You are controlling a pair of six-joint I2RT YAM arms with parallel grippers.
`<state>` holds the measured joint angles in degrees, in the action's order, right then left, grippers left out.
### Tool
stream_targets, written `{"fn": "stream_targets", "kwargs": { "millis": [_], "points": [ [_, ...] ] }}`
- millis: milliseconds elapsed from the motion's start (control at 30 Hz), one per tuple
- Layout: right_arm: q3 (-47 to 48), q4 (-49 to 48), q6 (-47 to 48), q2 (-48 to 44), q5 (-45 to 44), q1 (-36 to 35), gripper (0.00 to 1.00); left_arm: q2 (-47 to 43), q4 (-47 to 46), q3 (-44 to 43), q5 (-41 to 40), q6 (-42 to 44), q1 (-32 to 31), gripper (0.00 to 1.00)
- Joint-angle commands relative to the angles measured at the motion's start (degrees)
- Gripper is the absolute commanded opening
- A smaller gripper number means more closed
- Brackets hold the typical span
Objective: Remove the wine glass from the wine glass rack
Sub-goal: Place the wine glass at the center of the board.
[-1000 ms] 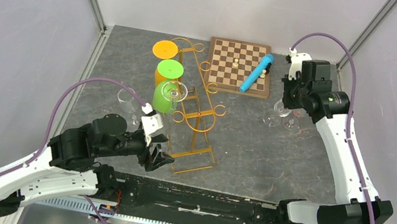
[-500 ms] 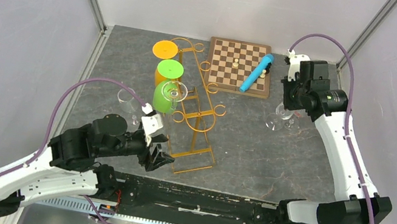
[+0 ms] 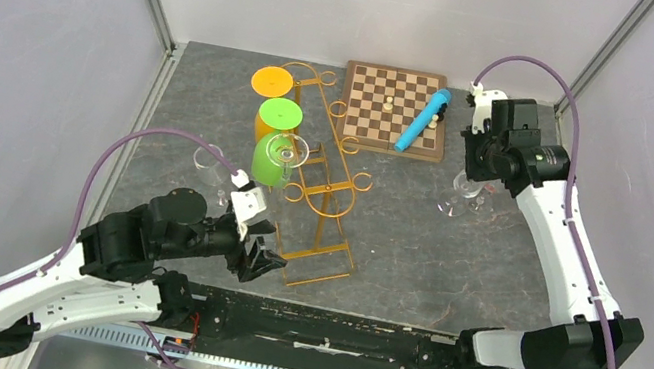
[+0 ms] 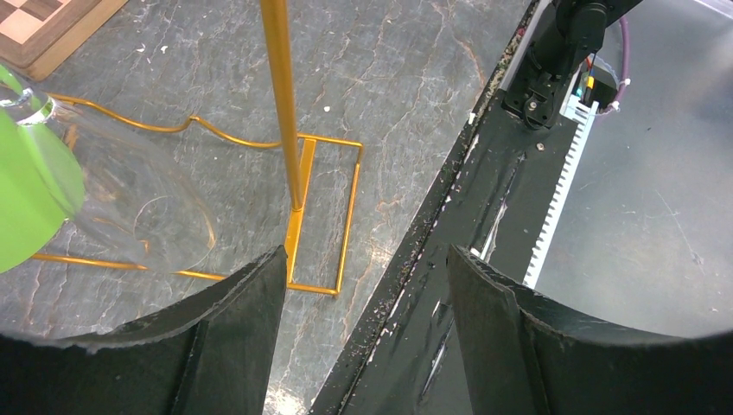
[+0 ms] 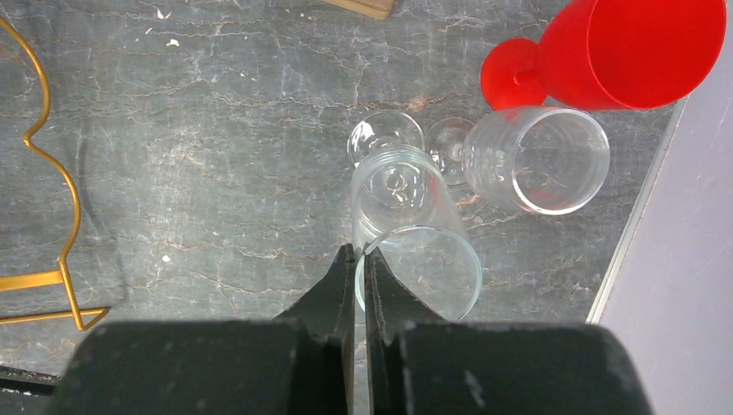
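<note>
— What has the right gripper [image 5: 360, 259] got?

— A clear wine glass [image 5: 402, 199]. The two fingers [image 5: 333, 296] are clenched on its rim, with the thin wall of the bowl pinched between the tips. The rest of the bowl sits just beyond them and a little to their right, and the foot is farther out again.

— Is it standing on the table [image 5: 216, 130]?

— Hard to judge from above. The foot may be resting on the stone or hanging just off it.

— Where is the wine glass rack [image 4: 283, 104] from there?

— Well apart from those fingers, off to their left. Only a curl of its gold wire shows at the left edge of the right wrist view. The gripped glass touches no part of it.

— Anything else close to the fingers?

— A ribbed clear glass [image 5: 536, 160] stands just beside the gripped one, to the right of the tips. A red goblet [image 5: 635, 47] is beyond that, and the chessboard [image 3: 394, 108] lies ahead of the gripper.

— And the left gripper [image 4: 365, 259]?

— It is spread wide with nothing between the fingers. The rack's upright post meets its wire base just beyond the finger on the left of that wrist view. Farther left of that finger, another clear glass [image 4: 147, 207] and a green glass [image 4: 26, 181] sit at the rack's side.
</note>
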<state>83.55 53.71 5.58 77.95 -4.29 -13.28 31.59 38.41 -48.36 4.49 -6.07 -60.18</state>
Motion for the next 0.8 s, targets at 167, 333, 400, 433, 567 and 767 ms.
{"fn": "stream_targets", "kwargs": {
  "millis": [167,333,400,433,567,767],
  "points": [
    [1.5,-2.3,0.3,0.8,1.5,0.1,0.02,-0.3,-2.6,0.1,-1.5,-2.7,0.2,0.74],
    [1.5,-2.8,0.1,1.9,2.0,0.2,0.06,-0.5,-2.5,0.1,-1.7,-2.8,0.2,0.74],
    [1.4,-3.2,0.1,2.4,1.6,0.2,0.09,-0.4,-2.5,0.2,-1.9,-2.8,0.2,0.74],
    [1.4,-3.3,0.0,2.6,1.4,0.2,0.11,-0.4,-2.5,0.2,-1.9,-2.8,0.2,0.74],
    [1.6,-4.2,-0.1,3.4,0.9,0.2,0.15,-0.4,-2.5,0.3,-2.2,-2.8,0.2,0.74],
    [2.5,-4.8,-0.4,4.1,0.0,0.2,0.27,0.2,-2.5,0.3,-2.3,-2.8,0.2,0.74]
  ]
}}
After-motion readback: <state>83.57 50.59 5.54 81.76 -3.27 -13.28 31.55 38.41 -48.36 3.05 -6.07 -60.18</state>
